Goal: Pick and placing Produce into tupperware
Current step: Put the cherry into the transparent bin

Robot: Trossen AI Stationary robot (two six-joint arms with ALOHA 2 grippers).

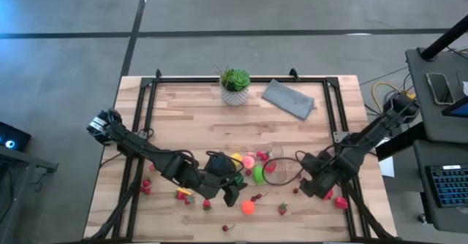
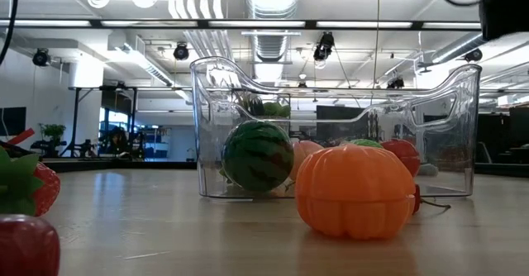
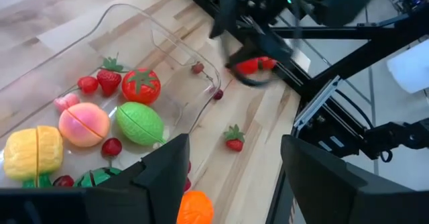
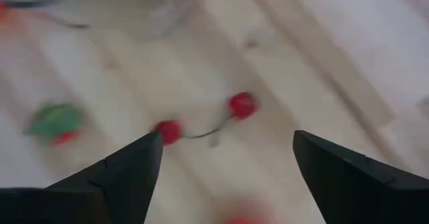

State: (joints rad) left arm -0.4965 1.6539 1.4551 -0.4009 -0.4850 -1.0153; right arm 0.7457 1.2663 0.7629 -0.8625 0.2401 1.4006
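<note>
One clear rectangular plastic tupperware sits mid-tabletop holding several toy produce pieces, one orange pumpkin loose beside it, between left gripper and right gripper, both jaws apart, empty.

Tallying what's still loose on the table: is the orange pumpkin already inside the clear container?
No. In the low view the orange pumpkin sits on the bare wooden tabletop in front of the clear container, outside its wall.
</note>
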